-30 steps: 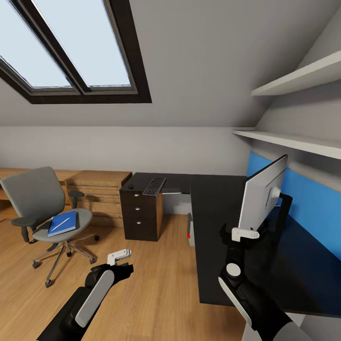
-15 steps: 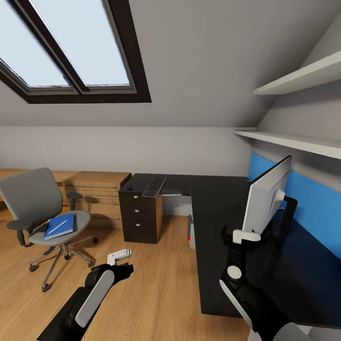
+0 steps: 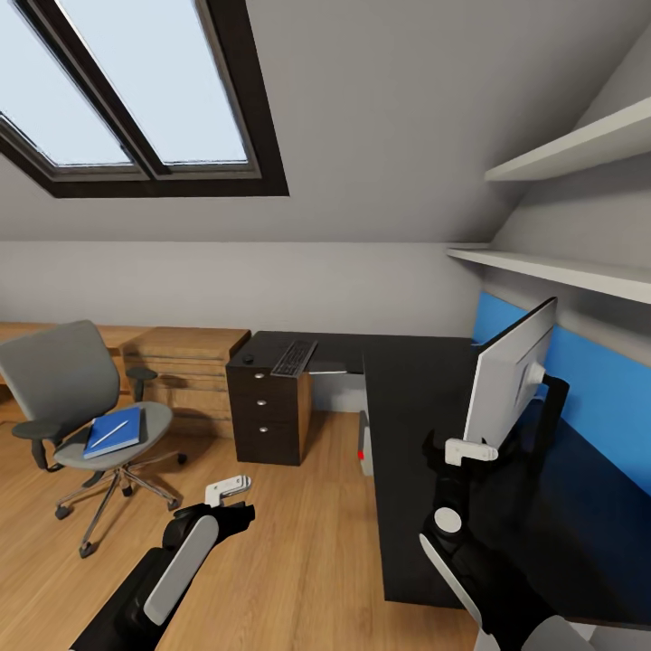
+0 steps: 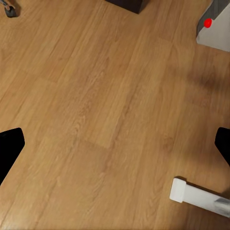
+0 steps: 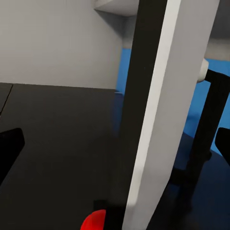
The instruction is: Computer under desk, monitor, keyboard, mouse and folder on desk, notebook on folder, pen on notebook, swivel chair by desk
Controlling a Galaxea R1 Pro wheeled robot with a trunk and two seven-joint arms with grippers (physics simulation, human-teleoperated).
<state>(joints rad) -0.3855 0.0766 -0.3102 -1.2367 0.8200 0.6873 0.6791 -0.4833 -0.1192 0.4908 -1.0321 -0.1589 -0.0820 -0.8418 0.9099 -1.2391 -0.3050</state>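
Observation:
The grey swivel chair (image 3: pixel 56 380) stands on the wood floor at the left, apart from the desk. On its seat lies the blue folder (image 3: pixel 117 430) with the white pen (image 3: pixel 108 435) on top. The black desk (image 3: pixel 416 425) carries the keyboard (image 3: pixel 295 356) at its far left end and the monitor (image 3: pixel 506 380), upright and seen edge-on (image 5: pixel 153 110). The computer (image 3: pixel 364 441) sits under the desk, its red light showing (image 4: pixel 208 22). My left gripper (image 3: pixel 226 491) (image 4: pixel 115 148) hangs open over bare floor. My right gripper (image 3: pixel 468 449) (image 5: pixel 115 143) is open at the monitor's lower near corner.
A dark drawer unit (image 3: pixel 269 407) stands under the desk's left end, with a low light-wood shelf unit (image 3: pixel 185 366) beside it. Two white wall shelves (image 3: pixel 561 267) hang above the blue back panel (image 3: pixel 597 389). Open floor lies between chair and desk.
The whole view shifted slightly early on, so the camera moved a little. Since half a second ago nothing has visibly changed, and both grippers stay open.

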